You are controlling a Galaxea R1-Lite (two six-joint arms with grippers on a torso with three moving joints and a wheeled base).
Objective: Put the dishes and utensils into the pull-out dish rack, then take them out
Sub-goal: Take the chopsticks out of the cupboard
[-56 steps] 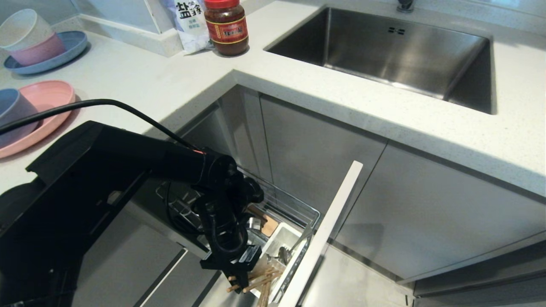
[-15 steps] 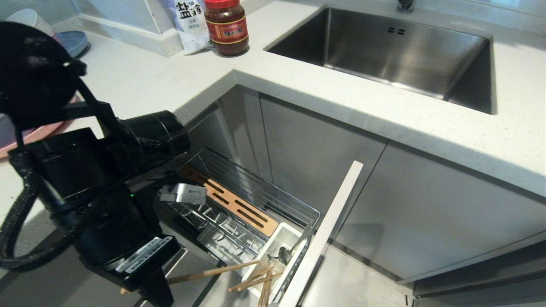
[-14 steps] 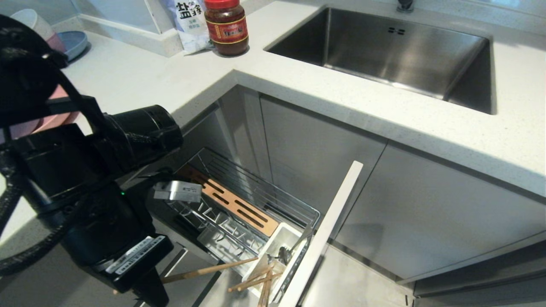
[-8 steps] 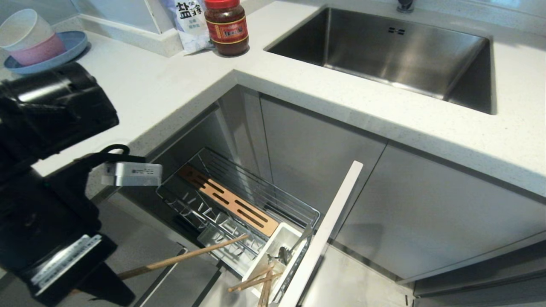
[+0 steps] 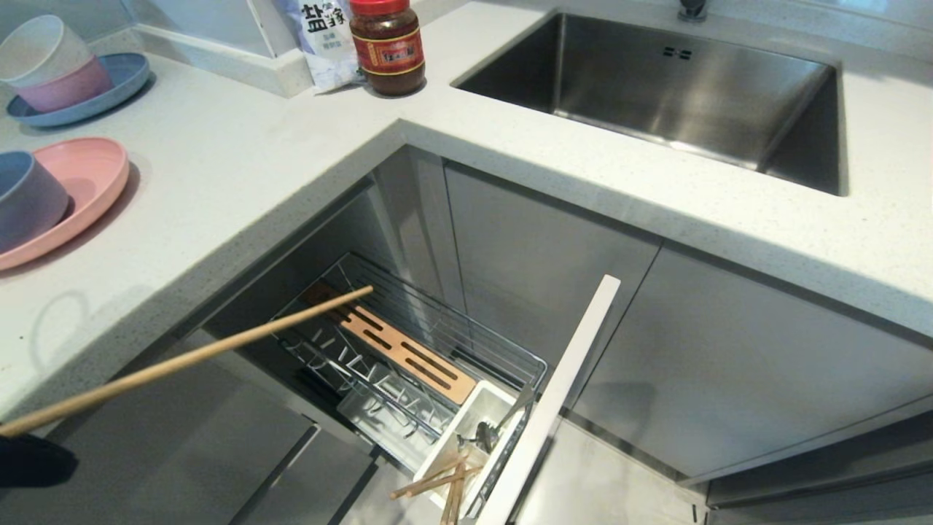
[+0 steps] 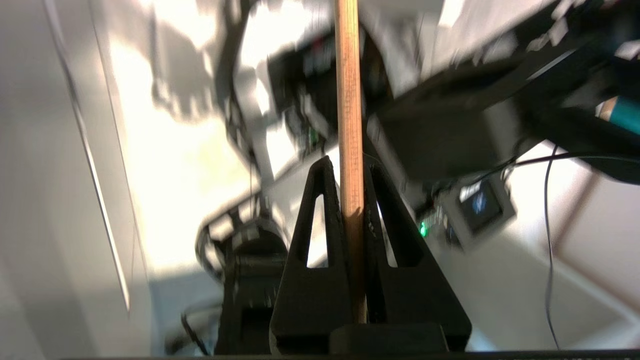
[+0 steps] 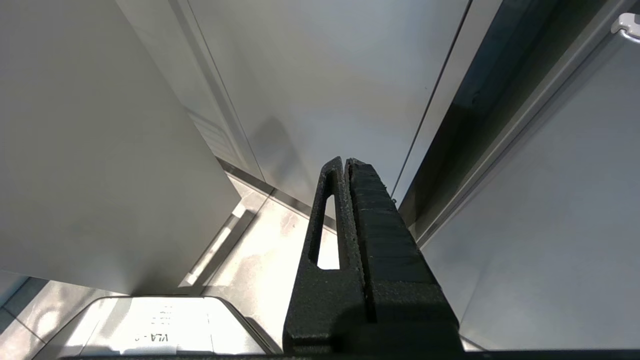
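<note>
In the left wrist view my left gripper (image 6: 350,167) is shut on one light wooden chopstick (image 6: 348,95), which runs straight out between the fingers. In the head view that chopstick (image 5: 189,357) slants up from the lower left edge, its tip above the far end of the pull-out dish rack (image 5: 466,332). More chopsticks (image 5: 437,481) lean out of the rack's white cup (image 5: 477,405), beside a steel spoon (image 5: 484,434). The pink plate (image 5: 91,175) and blue-grey bowl (image 5: 25,197) sit on the counter at left. My right gripper (image 7: 345,162) is shut and empty, parked low by the cabinets.
The rack's pale front panel (image 5: 561,386) juts out at an angle, and a slotted wooden block (image 5: 397,350) lies inside. A steel sink (image 5: 656,80) is at the back right. A red-lidded jar (image 5: 386,47), a salt bag (image 5: 324,33) and stacked bowls on a blue plate (image 5: 65,73) stand at the back left.
The left arm has swung out of the head view to the lower left, carrying one chopstick away from the cup; its free end has risen over the rack. The plate and bowl are uncovered again.
</note>
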